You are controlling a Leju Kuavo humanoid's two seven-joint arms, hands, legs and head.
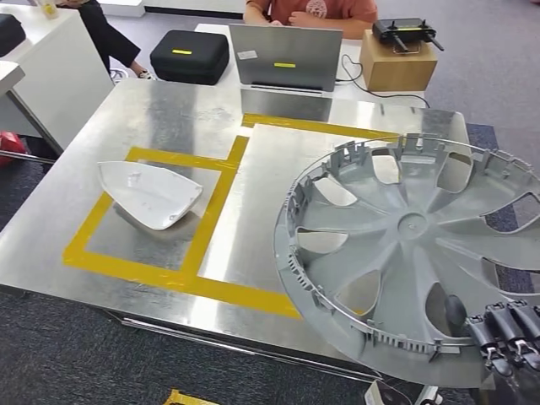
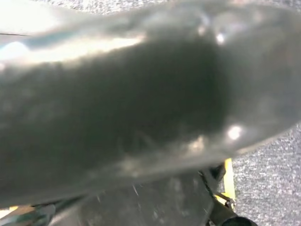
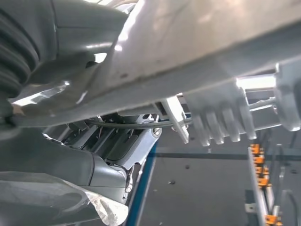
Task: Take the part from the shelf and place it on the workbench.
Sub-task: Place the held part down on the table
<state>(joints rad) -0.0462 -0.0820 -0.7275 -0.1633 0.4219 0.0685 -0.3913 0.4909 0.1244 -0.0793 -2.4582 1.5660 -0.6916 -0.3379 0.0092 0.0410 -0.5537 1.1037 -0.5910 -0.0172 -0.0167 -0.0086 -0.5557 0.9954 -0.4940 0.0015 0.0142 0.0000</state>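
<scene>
One grey wheel cover [image 1: 413, 253] was in a robot hand [image 1: 503, 337] over the counter's [image 1: 172, 118] right edge. One white curved part [image 1: 149, 192] lay near the counter's left edge, inside one of two rectangles marked in yellow tape [image 1: 210, 202]. Beyond the counter's far edge stood one open laptop [image 1: 285, 57], one black case [image 1: 190, 56], and one cardboard box [image 1: 395, 66] carrying one black router [image 1: 405, 32]. Two people showed there in part, one behind the laptop [image 1: 312, 12] and one towards the far left corner [image 1: 105, 34].
</scene>
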